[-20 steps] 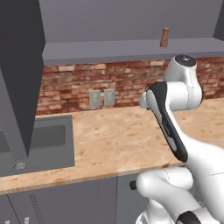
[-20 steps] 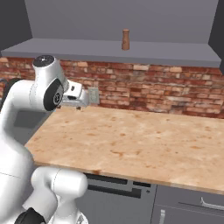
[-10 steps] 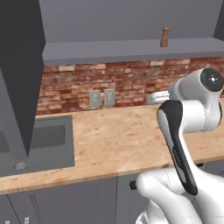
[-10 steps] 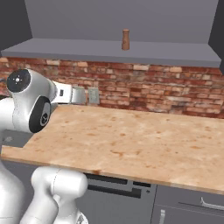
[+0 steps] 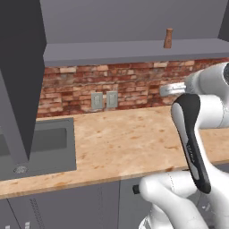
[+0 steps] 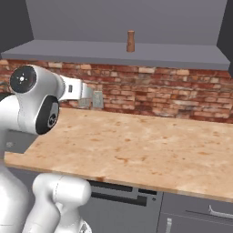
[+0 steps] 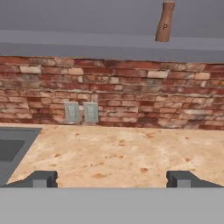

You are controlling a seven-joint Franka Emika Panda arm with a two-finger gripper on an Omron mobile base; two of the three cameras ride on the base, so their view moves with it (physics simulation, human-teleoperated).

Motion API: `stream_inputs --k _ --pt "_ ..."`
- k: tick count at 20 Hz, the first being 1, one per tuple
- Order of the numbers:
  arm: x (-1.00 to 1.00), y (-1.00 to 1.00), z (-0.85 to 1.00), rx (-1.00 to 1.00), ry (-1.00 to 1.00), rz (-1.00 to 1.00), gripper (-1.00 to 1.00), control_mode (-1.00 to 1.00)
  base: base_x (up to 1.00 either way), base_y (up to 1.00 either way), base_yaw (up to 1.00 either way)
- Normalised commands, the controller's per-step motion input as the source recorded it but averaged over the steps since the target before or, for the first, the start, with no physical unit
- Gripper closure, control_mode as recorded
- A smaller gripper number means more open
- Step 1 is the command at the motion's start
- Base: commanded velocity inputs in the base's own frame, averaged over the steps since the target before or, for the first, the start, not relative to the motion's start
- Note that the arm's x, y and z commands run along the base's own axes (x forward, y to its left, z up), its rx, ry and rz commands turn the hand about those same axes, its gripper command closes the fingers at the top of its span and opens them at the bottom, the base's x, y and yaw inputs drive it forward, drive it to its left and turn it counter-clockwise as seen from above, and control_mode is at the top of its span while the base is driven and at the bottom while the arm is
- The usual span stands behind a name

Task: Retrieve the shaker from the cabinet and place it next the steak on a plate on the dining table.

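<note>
The brown wooden shaker (image 5: 168,38) (image 6: 130,41) (image 7: 165,22) stands upright on the grey shelf board of the cabinet (image 5: 134,51) (image 6: 113,51) (image 7: 87,41), near its front edge. My gripper (image 5: 164,90) (image 6: 90,93) (image 7: 113,179) hovers over the counter, well below the shelf, and points at the brick wall. It is open wide with nothing between the fingertips (image 7: 43,178). In the hand view the shaker is above and to the right of the gripper's line. The steak, the plate and the dining table are out of view.
A wood-topped counter (image 5: 125,143) (image 6: 150,145) runs below the shelf, with a dark sink (image 5: 44,143) (image 7: 11,148) at its left. Two wall outlets (image 5: 103,99) (image 7: 82,112) sit on the brick. An open cabinet door (image 5: 18,67) hangs at the left.
The arm's upper joints have swung outward and back toward the base, while the hand has stayed over the counter and risen slightly. The jaws remain open. The shaker has not moved.
</note>
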Motion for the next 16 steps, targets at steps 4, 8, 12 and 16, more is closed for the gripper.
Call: stream_inputs --k 4,8,12,16 --pt "0.00 -0.25 0.48 0.00 0.00 0.00 -1.00 -1.00 0.00 0.00 0.00" --pt "0.00 -0.27 0.52 0.00 0.00 0.00 -1.00 -1.00 0.00 0.00 0.00" --pt "0.00 -0.34 0.45 0.00 0.00 0.00 -1.00 -1.00 0.00 0.00 0.00" --pt "0.01 -0.33 0.33 0.00 0.00 0.00 -1.00 -1.00 0.00 0.00 0.00"
